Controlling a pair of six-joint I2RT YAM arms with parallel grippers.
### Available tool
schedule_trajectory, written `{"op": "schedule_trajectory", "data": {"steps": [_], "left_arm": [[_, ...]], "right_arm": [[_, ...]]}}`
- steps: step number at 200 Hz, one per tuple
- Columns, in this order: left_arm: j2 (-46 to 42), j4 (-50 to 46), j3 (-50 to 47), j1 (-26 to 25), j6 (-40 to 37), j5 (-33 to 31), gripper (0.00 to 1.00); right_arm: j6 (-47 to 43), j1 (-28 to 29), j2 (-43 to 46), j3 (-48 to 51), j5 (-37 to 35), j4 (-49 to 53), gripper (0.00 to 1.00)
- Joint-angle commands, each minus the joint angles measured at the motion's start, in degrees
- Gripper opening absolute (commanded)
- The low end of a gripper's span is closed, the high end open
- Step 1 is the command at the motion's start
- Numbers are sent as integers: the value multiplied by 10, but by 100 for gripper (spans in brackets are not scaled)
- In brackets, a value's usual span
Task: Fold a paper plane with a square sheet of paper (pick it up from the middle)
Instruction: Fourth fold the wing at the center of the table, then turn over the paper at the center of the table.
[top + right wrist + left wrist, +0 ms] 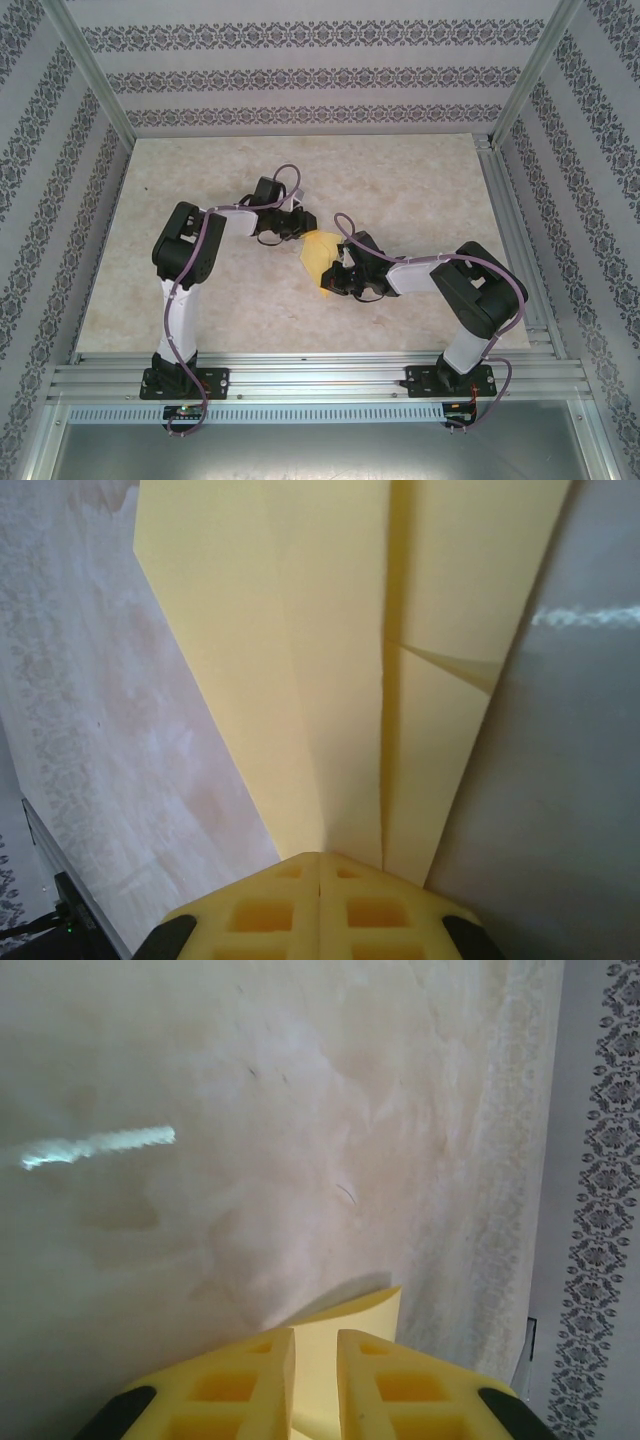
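Near edge: metal rail (320, 372) with both arm bases on it. The right gripper (343, 277) is mid-surface, right of centre, and its fingers (270, 915) are pressed together with no gap, pinching the near end of the yellow paper (320, 255). In the right wrist view the paper (330, 680) fans out from the fingertips. It is already folded, with a long centre crease running away from the fingers and a small folded flap on the right side. The paper sits between the two grippers, about the middle of the surface (420, 180), as a narrow pointed shape. I cannot tell whether it rests flat or is lifted. The left gripper (292, 224) is just past the paper, at its far left end. In the left wrist view its fingers (250, 1390) stand a narrow gap apart. A corner of the paper (350, 1325) shows in the gap and pokes out beyond the tips, with a shadow under it. I cannot tell whether the fingers actually touch it. Beyond that is pale marbled surface, then patterned walls (300, 80).
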State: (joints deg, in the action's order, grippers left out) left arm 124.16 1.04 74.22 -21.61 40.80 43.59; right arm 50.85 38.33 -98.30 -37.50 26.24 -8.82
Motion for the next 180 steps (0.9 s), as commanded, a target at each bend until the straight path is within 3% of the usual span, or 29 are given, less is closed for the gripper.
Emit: {"op": "schedule_trajectory", "data": {"steps": [1, 33, 73, 114, 139, 180], "left_arm": [[26, -37, 33, 12, -30, -33, 21], [27, -65, 54, 12, -34, -36, 21], [-58, -70, 24, 18, -31, -56, 25], [-170, -69, -56, 41, -10, -114, 29], [-220, -51, -114, 63, 15, -134, 30], [-262, -60, -154, 82, 13, -143, 30]], "right_arm": [[-19, -2, -19, 23, -30, 91, 0], [-30, -3, -4, 6, -30, 111, 0], [-83, -2, 59, -72, -37, 193, 16], [-183, 47, 76, -194, -187, 388, 30], [-204, 87, 13, -276, -299, 489, 35], [-217, 139, -89, -379, -388, 565, 34]]}}
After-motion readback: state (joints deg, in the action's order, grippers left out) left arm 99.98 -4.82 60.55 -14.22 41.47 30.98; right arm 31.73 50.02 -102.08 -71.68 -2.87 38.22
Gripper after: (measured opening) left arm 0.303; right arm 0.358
